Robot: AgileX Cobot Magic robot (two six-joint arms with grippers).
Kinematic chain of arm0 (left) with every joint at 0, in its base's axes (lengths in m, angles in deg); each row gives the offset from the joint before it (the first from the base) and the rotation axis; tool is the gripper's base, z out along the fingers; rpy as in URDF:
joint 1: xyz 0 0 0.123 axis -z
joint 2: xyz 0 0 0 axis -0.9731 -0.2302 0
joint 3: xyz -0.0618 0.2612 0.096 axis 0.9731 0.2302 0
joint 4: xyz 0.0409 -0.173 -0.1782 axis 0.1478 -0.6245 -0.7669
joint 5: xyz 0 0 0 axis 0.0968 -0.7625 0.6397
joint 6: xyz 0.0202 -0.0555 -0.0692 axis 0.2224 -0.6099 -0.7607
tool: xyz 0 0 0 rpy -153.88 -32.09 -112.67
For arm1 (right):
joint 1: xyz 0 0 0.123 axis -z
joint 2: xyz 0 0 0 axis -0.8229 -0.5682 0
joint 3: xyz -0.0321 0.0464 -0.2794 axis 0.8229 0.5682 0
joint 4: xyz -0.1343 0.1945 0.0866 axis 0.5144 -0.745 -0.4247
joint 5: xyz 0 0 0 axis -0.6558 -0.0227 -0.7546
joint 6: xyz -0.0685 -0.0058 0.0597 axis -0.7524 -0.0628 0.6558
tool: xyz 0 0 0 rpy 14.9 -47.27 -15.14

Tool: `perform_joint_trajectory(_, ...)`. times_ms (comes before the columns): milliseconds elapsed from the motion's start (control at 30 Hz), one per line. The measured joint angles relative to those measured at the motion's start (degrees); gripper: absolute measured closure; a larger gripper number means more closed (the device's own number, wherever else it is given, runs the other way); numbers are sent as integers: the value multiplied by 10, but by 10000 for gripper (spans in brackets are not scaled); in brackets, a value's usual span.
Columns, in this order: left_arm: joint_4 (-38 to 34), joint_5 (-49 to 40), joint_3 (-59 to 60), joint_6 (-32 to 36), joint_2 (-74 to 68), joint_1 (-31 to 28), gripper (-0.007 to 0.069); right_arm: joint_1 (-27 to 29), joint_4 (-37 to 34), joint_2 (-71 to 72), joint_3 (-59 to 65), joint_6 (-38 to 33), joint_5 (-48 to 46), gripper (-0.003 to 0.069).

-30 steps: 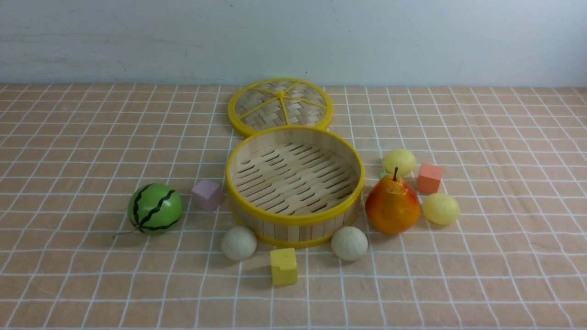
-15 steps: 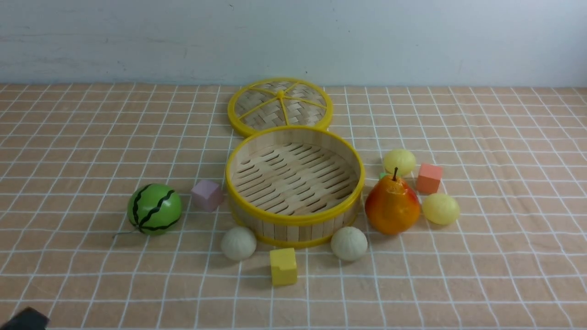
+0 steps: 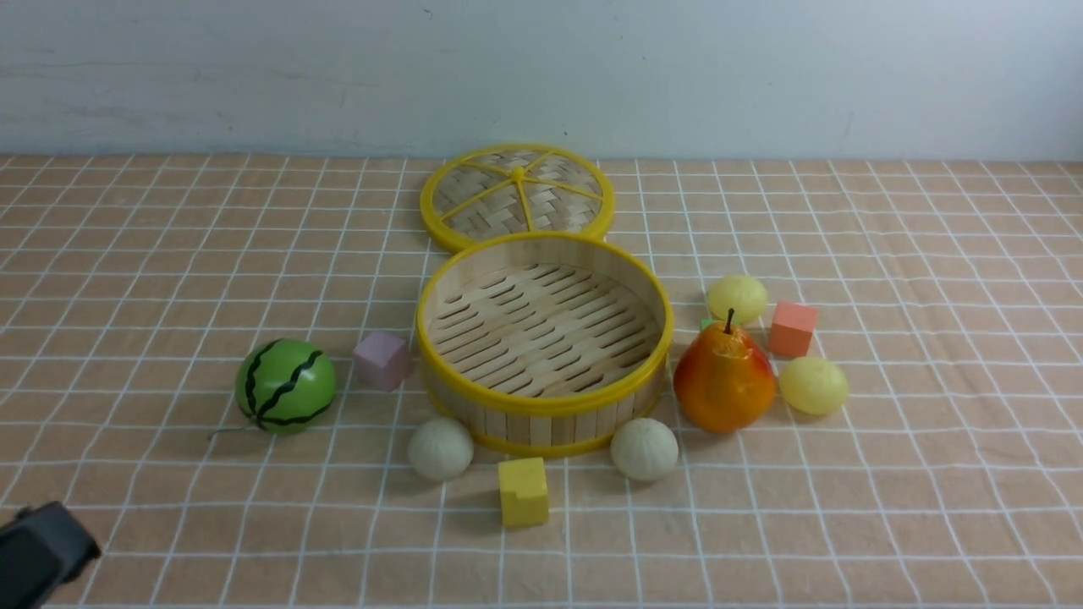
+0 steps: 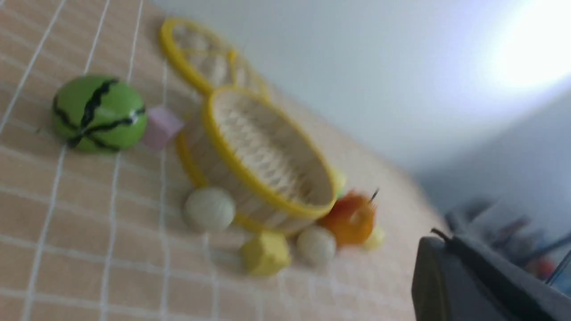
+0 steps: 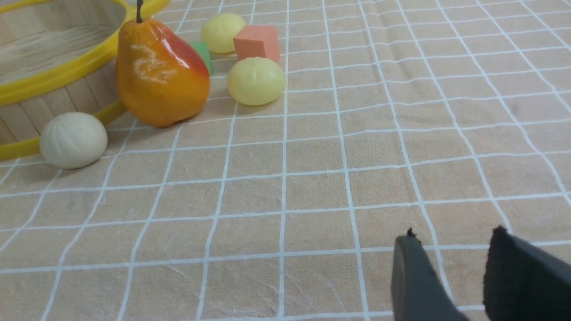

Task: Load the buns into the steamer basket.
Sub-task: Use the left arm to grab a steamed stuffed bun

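The steamer basket (image 3: 541, 404) stands empty at the table's middle. Two off-white buns lie at its near side, one left (image 3: 440, 448) and one right (image 3: 644, 449). Two pale yellow buns lie to its right, one farther (image 3: 737, 298) and one nearer (image 3: 813, 385), behind the pear (image 3: 724, 381) and to the right of it. My left gripper (image 3: 42, 554) shows at the front view's lower left corner, far from all of them; in its blurred wrist view (image 4: 446, 240) no gap shows between the fingers. My right gripper (image 5: 453, 234) is open and empty over bare cloth, well short of the nearer yellow bun (image 5: 255, 81).
The woven lid (image 3: 517, 194) lies behind the basket. A watermelon ball (image 3: 285, 386) and a pink cube (image 3: 382, 359) sit left of it. A yellow cube (image 3: 523, 491) lies between the off-white buns. An orange cube (image 3: 792, 328) lies between the yellow buns, a small green cube (image 5: 203, 53) behind the pear.
My left gripper has come into the front view at the lower left corner and moved further in. The buns, the basket and the other things have not moved.
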Motion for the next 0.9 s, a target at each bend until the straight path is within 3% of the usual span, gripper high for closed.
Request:
perform_joint_trajectory(100, 56, -88, -60, 5, -95, 0, 638, 0, 0, 0, 0, 0, 0, 417)
perform_joint_trajectory(167, 127, -171, -129, 6, -237, 0, 638, 0, 0, 0, 0, 0, 0, 417)
perform_joint_trajectory(300, 156, -222, -213, 33, -417, 0, 638, 0, 0, 0, 0, 0, 0, 417)
perform_joint_trajectory(433, 134, -227, -270, 84, -527, 20, 638, 0, 0, 0, 0, 0, 0, 417)
perform_joint_trajectory(500, 127, -220, -298, 104, -576, 56, 638, 0, 0, 0, 0, 0, 0, 417)
perform_joint_trajectory(533, 127, -208, -321, 113, -606, 103, 638, 0, 0, 0, 0, 0, 0, 417)
perform_joint_trajectory(667, 144, -185, -371, 118, -674, 165, 638, 0, 0, 0, 0, 0, 0, 417)
perform_joint_trajectory(800, 163, -155, -430, 117, -778, 173, 636, 0, 0, 0, 0, 0, 0, 417)
perform_joint_trajectory(900, 185, -138, -469, 128, -839, 172, 589, 0, 0, 0, 0, 0, 0, 417)
